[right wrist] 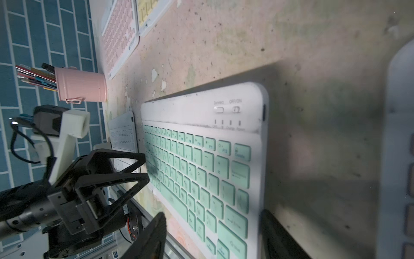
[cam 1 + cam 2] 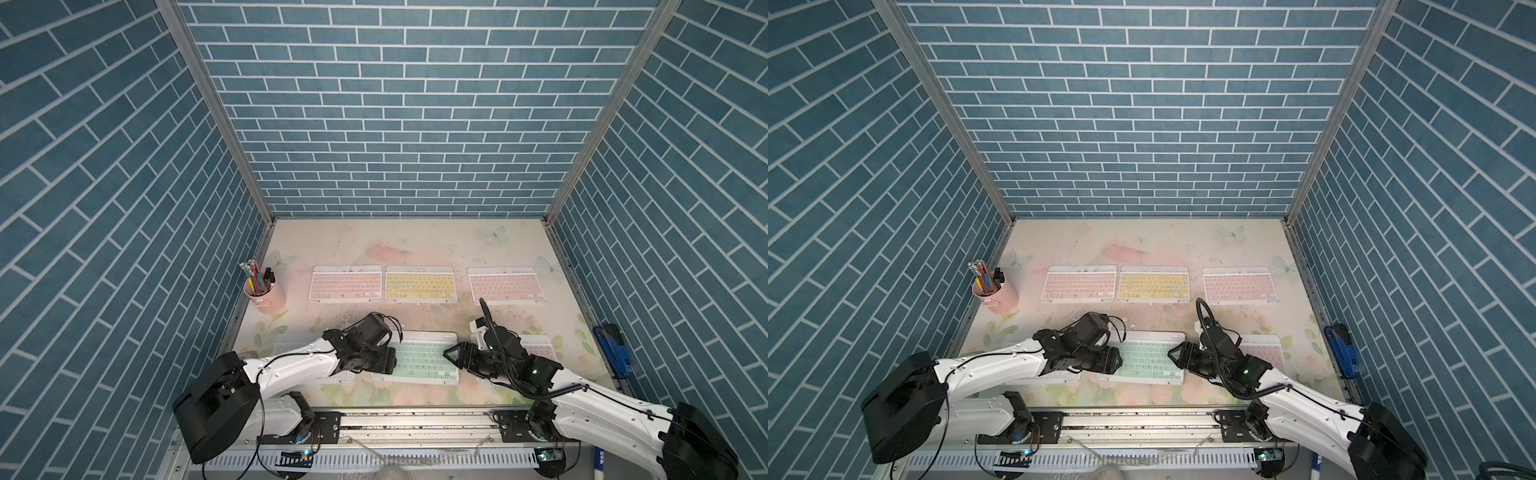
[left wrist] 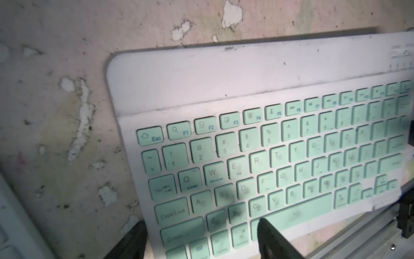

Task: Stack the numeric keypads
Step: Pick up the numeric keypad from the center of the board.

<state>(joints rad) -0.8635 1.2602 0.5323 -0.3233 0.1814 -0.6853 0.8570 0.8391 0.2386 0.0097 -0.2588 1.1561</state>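
The left fingers (image 3: 275, 242) stand open astride the near left corner of the mint-green-keyed, white-framed flat keypad (image 3: 257, 157). One finger lies over the bottom key row and its partner shows just outside the frame edge, partly behind it; both are cut off by the picture's border. In both top views the wrist covers that end of the keypad, so the fingers are mostly hidden there. The right fingers (image 1: 150, 240) stand released, spread to either side of the keypad's right short end, and a strip of desk shows between one finger and the frame. Whether the keypad is raised off the pastel floral desk (image 2: 415, 245) cannot be told. It lies keys up in the near row between the arms. Its long axis runs left to right, with the blank switch strip toward the back wall and the Esc end toward the left arm. A white-keyed keypad (image 2: 291, 347) is mostly hidden under the left arm, and a near pink-keyed keypad (image 2: 540, 347) is mostly hidden under the right. In the far row lie a left pink keypad (image 2: 345, 283), a yellow-keyed keypad (image 2: 419, 284) and a right pink keypad (image 2: 505, 284).
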